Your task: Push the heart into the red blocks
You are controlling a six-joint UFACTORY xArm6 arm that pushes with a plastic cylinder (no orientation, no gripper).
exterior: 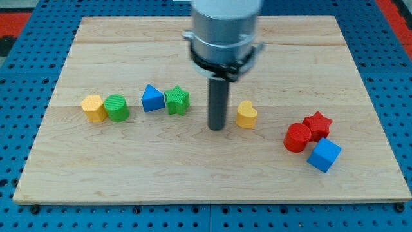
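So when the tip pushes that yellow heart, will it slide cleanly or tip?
The yellow heart sits low and flat, so it probably slides. Its curved side may let it rotate off my tip, just to its left. Looks rigid and light.

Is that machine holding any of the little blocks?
No. My tip only pushes; it stands just left of the yellow heart, holding nothing.
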